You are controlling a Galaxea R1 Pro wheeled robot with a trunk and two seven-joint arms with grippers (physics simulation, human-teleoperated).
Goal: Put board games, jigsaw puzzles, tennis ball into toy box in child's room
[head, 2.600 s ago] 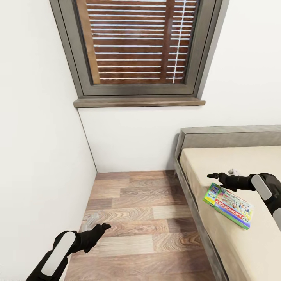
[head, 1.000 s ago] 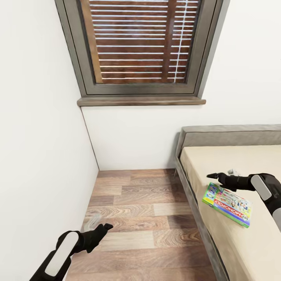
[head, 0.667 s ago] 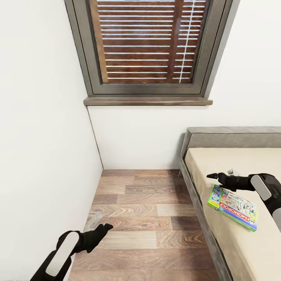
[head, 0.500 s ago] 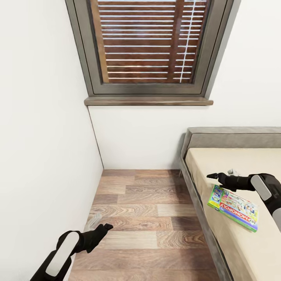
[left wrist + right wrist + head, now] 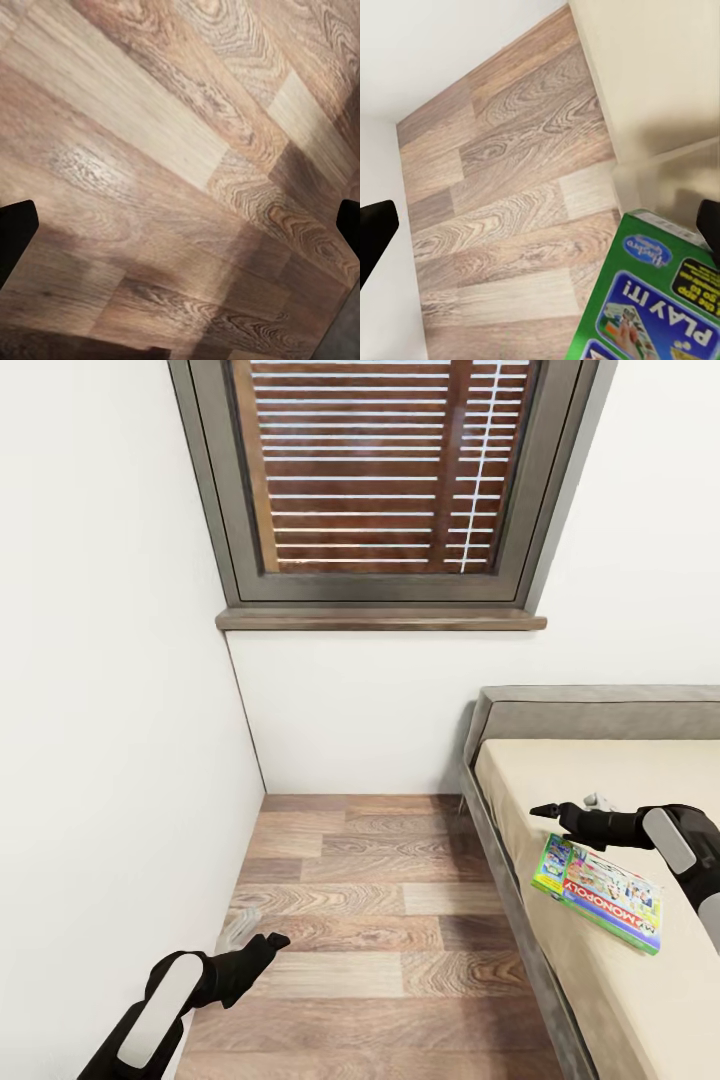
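Note:
One board game point(image 5: 600, 895), a green-edged box with a red Monopoly band, lies flat on the beige mattress of the bed point(image 5: 610, 770), close to the bed's left edge. My right gripper point(image 5: 548, 814) hovers just above the box's far corner, open and holding nothing. The right wrist view shows the same box's green corner point(image 5: 660, 311), with the fingertips point(image 5: 376, 225) spread wide over the floor. Low over the wood floor, my left gripper point(image 5: 268, 942) is also open and empty, its fingertips point(image 5: 15, 232) far apart. The toy box, the table and the other toys are out of view.
A narrow strip of wood-plank floor point(image 5: 380, 900) runs between the white wall point(image 5: 100, 710) on the left and the bed's grey frame point(image 5: 500, 880). Ahead is a wall with a grey-framed window and brown blinds point(image 5: 380, 470) over a sill point(image 5: 380, 620).
Earlier the whole picture slid slightly to the right, so the camera moved. Both arms kept their pose. Over the last half second nothing differs.

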